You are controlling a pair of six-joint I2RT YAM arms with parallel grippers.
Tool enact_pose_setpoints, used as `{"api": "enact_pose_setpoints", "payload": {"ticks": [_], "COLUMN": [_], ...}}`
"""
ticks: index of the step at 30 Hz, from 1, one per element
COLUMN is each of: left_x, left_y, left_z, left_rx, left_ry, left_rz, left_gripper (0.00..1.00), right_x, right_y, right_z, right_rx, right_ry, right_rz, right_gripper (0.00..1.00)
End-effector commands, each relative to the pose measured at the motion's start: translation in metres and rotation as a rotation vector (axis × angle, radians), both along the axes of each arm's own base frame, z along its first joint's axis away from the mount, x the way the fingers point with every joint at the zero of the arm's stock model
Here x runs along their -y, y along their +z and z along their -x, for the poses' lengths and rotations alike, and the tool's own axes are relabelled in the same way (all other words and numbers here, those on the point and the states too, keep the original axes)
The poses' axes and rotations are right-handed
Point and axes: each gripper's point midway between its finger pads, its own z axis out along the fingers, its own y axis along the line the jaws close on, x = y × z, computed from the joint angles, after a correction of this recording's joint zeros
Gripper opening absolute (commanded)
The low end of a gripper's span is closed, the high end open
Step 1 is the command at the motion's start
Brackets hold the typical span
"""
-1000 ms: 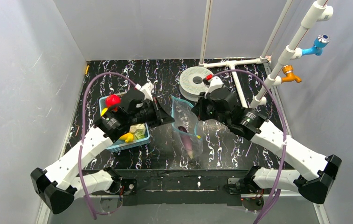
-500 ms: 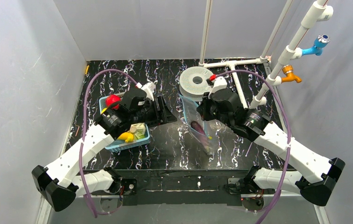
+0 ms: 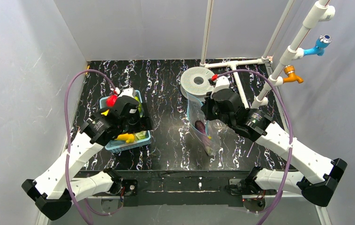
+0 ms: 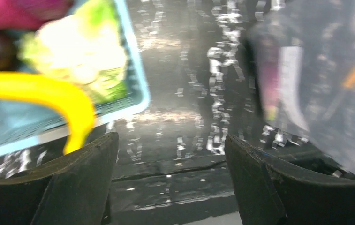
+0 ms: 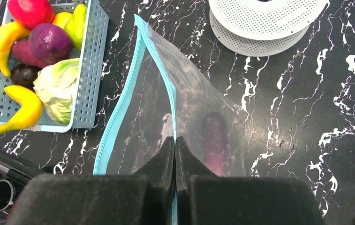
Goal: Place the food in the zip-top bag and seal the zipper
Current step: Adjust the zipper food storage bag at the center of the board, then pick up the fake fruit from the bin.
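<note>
One piece of food is in: a purple eggplant (image 5: 215,136) lies inside the zip-top bag (image 5: 189,108), which stands on the desk (image 3: 166,89) to the right of the blue basket (image 5: 88,70), near it but not touching. The right pincer (image 5: 174,140) is pressed together on one lip of the bag's mouth and holds that lip up. The light-blue zipper (image 5: 119,117) gapes, with its two strips well apart, and the mouth is turned toward the basket.

The rest of the food sits in the basket: a yellow banana (image 5: 23,110) at its near end, a pale-green cabbage (image 5: 58,91) beside it, a red fruit (image 5: 30,10) at the far end, and several other pieces between them. The left pincer (image 4: 169,140) hangs over the basket's near right corner, spread wide and holding nothing; its own view is blurred.

By my reading the job is barely begun. Most pieces have yet to cross from the basket to the bag, and the zipper then needs pressing shut along its whole length.
</note>
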Motion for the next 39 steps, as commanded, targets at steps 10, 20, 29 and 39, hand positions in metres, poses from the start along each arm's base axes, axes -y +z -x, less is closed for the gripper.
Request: {"api": "enact_pose_setpoints", "payload": {"ticks": [10,20,29,39], "left_x": [-0.101,-0.091,-0.094,-0.094], "left_y": [-0.05,-0.086,-0.106,-0.116], "left_z": [0.025,0.018,0.021,0.014], "left_rx": [-0.059,-0.07,-0.095,-0.103], "left_ry": [0.444,0.384,0.389,0.393], "left_rz": [-0.277,-0.296,-0.329,-0.379], "left_gripper": [0.84,0.69,0.57,0.4], "right_x": [-0.01,-0.008,-0.011,-0.011], "right_y": [0.022,0.019,0.018,0.018], "right_z": [-0.005,-0.003,-0.002,0.002], "right_rx": [0.046,0.041,0.032,0.031], "right_ry": [0.021,0.019,0.029,0.04], "right_rz": [-0.061,-0.057,-0.069,-0.09], "right_gripper": [0.01,0.01,0.01,0.01]}}
